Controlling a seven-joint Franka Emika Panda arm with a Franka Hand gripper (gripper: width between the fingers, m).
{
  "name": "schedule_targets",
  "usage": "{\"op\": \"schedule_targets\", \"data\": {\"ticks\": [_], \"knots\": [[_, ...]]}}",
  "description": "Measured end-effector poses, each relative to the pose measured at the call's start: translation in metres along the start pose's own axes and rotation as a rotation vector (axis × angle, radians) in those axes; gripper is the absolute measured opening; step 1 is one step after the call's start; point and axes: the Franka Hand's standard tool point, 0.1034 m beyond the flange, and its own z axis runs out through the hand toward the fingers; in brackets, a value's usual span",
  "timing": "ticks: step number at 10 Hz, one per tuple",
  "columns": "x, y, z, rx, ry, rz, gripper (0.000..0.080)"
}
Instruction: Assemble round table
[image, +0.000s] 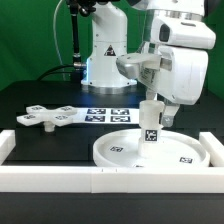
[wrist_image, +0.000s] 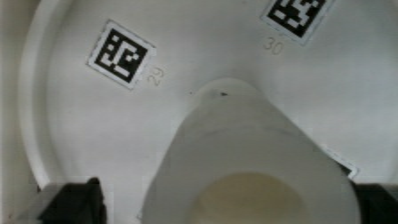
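Observation:
The large rimmed round disc (image: 150, 153) lies flat on the black table, close behind the front border rail. The short cylindrical post (image: 151, 128) stands upright on the disc's middle, a tag on its side. My gripper (image: 152, 103) is straight above it and open around the post's top end. In the wrist view the post (wrist_image: 237, 150) runs down from my jaws to the disc (wrist_image: 125, 110), with my dark fingers (wrist_image: 75, 200) at either side of it. The flat cross-shaped piece (image: 48, 118) lies on the table at the exterior view's left.
White border rails run along the front (image: 100, 180) and at the exterior view's left (image: 8, 140) and right (image: 212, 145). The marker board (image: 110, 114) lies behind the disc. The arm's white base (image: 105, 60) stands at the back.

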Motion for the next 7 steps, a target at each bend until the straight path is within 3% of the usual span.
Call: {"op": "schedule_targets", "data": {"ticks": [2,3,4,5,7], "knots": [[-0.0038,-0.0010,0.0007,0.002,-0.007,-0.076,0.0619],[-0.0057,-0.0014,0.0009,0.002,-0.007,-0.080,0.0483],[-0.0058,-0.0026,0.0014,0.007,-0.007,-0.074,0.0483],[-0.0063,-0.0034,0.0017,0.010,-0.007,-0.073,0.0408],[-0.0065,-0.0037,0.0019,0.011,-0.007,-0.058,0.0408]]}}
